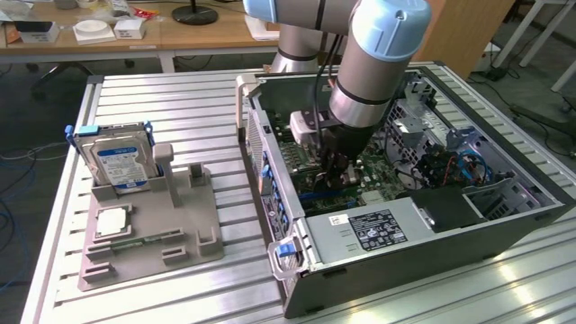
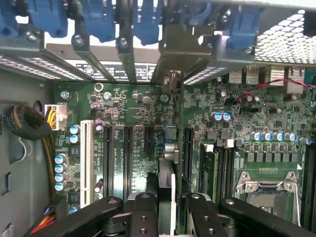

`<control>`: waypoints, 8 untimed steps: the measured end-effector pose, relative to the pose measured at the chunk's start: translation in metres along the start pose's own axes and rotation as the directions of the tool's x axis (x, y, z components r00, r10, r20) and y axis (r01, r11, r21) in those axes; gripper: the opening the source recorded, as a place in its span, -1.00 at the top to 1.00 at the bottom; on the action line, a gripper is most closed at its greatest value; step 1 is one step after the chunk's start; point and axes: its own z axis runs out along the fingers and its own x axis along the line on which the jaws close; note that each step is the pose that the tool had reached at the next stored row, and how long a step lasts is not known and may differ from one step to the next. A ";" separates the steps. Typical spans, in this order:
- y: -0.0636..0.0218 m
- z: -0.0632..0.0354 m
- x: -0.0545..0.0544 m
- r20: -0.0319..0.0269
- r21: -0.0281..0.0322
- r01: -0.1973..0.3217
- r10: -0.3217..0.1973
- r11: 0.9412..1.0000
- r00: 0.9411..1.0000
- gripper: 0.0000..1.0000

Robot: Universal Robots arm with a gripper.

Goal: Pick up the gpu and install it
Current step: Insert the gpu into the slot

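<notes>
Your gripper (image 1: 338,169) is pinching the gpu (image 2: 167,182) edge-on inside the computer case (image 1: 423,236), at the middle of the exterior view, just above the motherboard (image 2: 128,113) slots. It looks a light, stiff, fragile card: hold it by the board's edges, upright, without twisting.

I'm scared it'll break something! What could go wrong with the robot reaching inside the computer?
The gripper holds the card edge-on over the board's black slots. If tilted, it might miss its slot and press on the green board. The card's metal end could snag near the blue clips.
</notes>
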 end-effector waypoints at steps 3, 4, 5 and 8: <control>0.0000 0.0000 0.000 0.000 -0.001 0.009 -0.009 1.000 1.000 0.47; 0.0000 0.0000 0.000 0.000 -0.001 0.009 -0.009 1.000 1.000 0.47; 0.0000 0.0000 0.000 0.000 -0.001 0.009 -0.009 1.000 1.000 0.47; 0.0000 0.0000 0.000 0.000 -0.001 0.009 -0.009 1.000 1.000 0.47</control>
